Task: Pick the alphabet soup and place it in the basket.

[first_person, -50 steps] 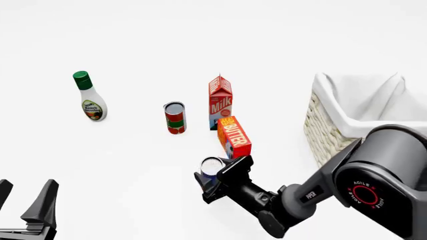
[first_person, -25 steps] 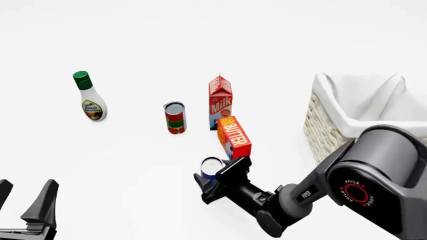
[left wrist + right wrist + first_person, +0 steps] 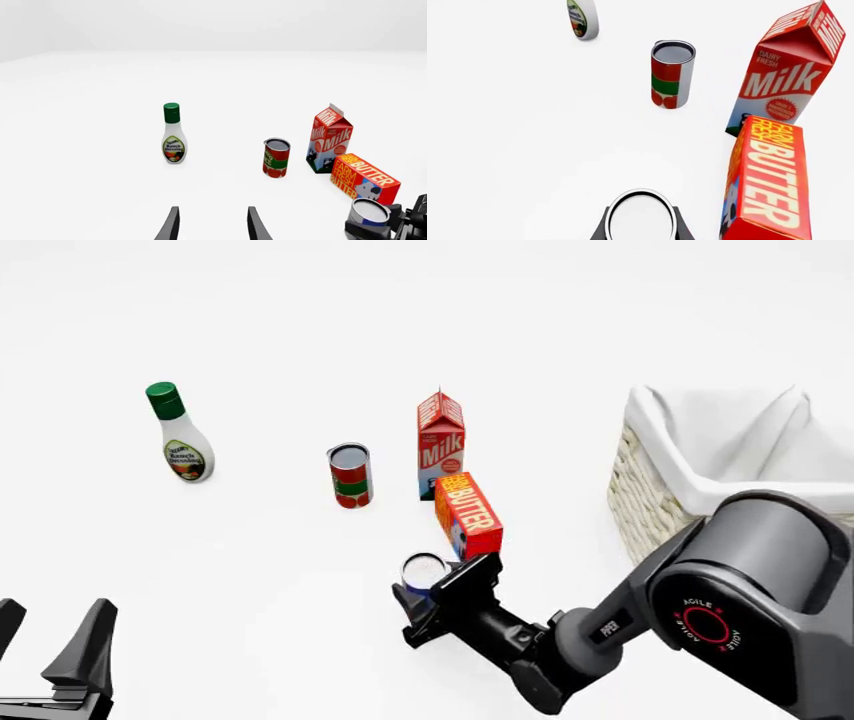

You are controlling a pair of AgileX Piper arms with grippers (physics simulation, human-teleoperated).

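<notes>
Plain white table surface [image 3: 267,570] fills the front view. Left wrist view: white floor meets pale grey-white backdrop [image 3: 213,22] at faint horizon. Light even, shadows soft.

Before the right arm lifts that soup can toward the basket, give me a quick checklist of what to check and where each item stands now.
1. Right gripper fingers either side of the small silver-topped alphabet soup can: ok.
2. Fingers firmly shut on it: cannot tell.
3. Can upright: ok.
4. Orange butter box clear of the can: not ok, very close beside it.
5. Large cream wicker basket open on top, nothing seen inside: ok.
6. Left gripper away from the path: ok.
</notes>
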